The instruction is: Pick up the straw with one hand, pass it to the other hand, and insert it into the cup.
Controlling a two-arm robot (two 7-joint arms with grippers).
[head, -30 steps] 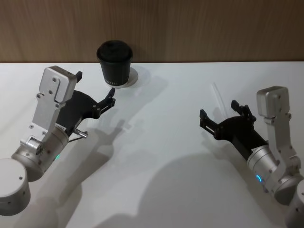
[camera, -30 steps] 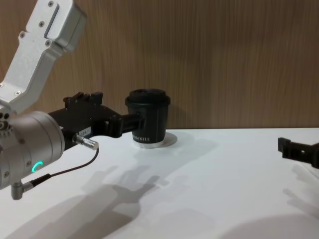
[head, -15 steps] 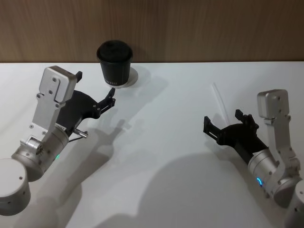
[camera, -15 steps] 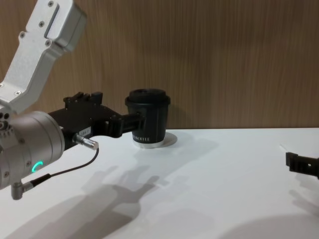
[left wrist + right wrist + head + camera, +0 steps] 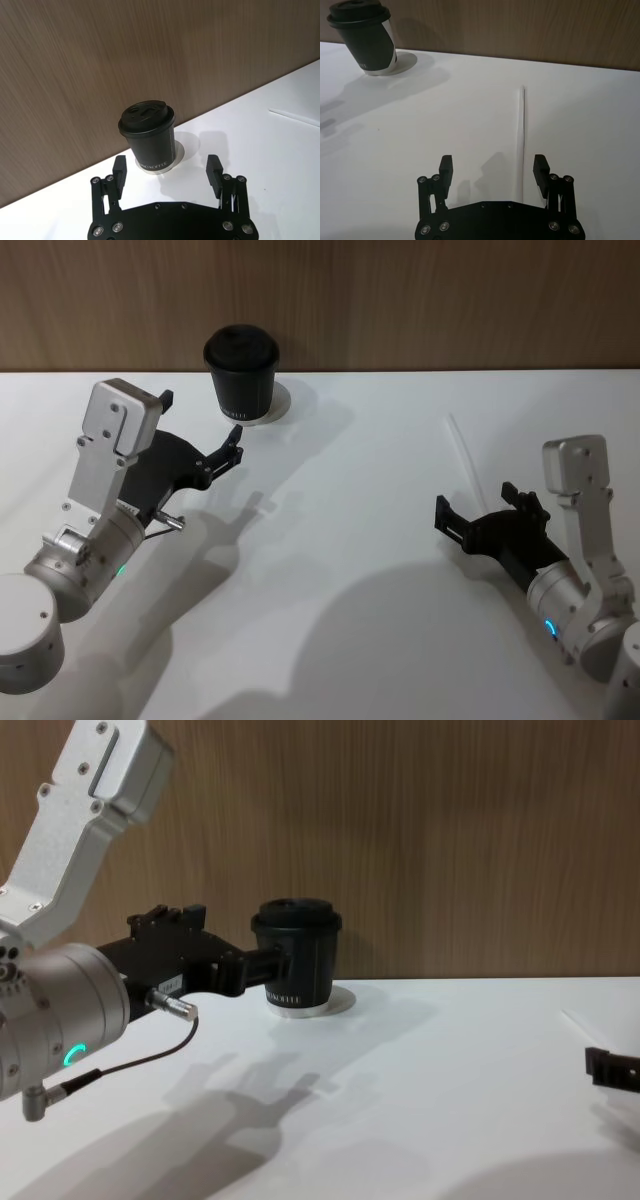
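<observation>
The straw (image 5: 462, 457) lies flat on the tabletop (image 5: 350, 540), well apart from the cup (image 5: 241, 370) and off to its right. My right end effector (image 5: 492, 167), fingers spread and empty, sits at the straw's end farthest from the cup. My left end effector (image 5: 200, 418), likewise spread, hovers just beside the cup. The pickup looks not yet begun; next I must centre on the straw, lower and clench.

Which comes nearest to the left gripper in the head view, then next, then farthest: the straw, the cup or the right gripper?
1. The cup, at the back left, just beyond the open fingers of the left gripper.
2. The straw, lying flat over on the right side.
3. The right gripper, open, at the straw's near end, farthest to the right.
</observation>
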